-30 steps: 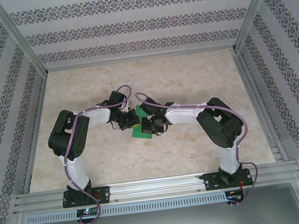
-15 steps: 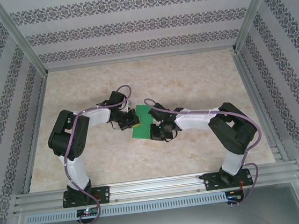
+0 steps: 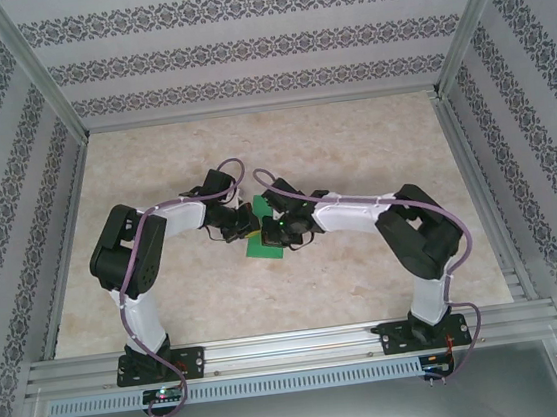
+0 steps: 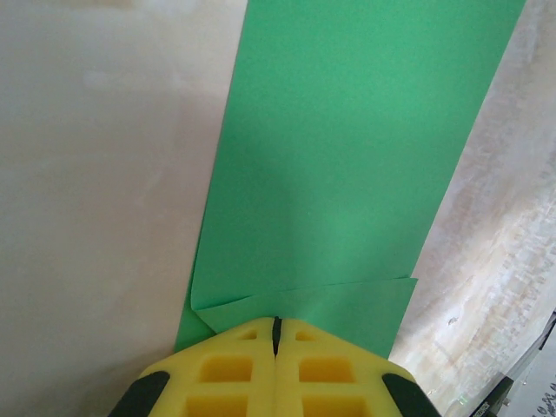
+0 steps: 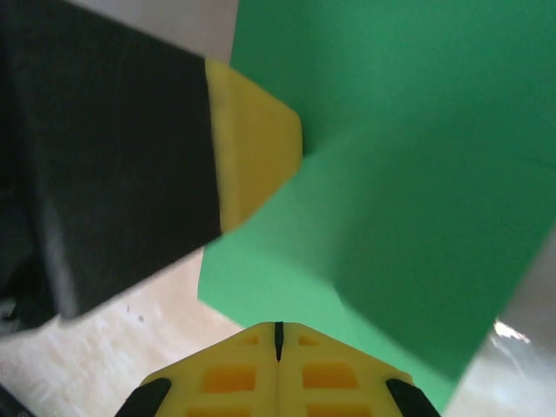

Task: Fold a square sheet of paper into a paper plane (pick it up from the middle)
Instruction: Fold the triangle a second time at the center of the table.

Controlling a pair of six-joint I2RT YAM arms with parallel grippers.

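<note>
The square sheet of paper [image 3: 261, 248] is bright green and lies folded on the table between both grippers. In the left wrist view the paper [image 4: 347, 156] is a long doubled strip with a loose layer edge near my fingers. It has no paper plane shape. My left gripper [image 3: 246, 219] is shut, its tips [image 4: 276, 323] resting at the strip's near end. My right gripper [image 3: 272, 231] is shut too, its tips [image 5: 278, 328] at the edge of the paper [image 5: 391, 174]. The left gripper's yellow finger [image 5: 256, 148] touches the paper's far-left edge.
The marbled beige tabletop [image 3: 333, 152] is ringed by aluminium rails and patterned walls. Both arm bases stand on the near rail [image 3: 294, 346]. Bare table lies behind and in front of the paper.
The right gripper swung out to the right-front off the paper, uncovering more of the green sheet, then came back over it beside the left gripper. The left arm has not moved.
</note>
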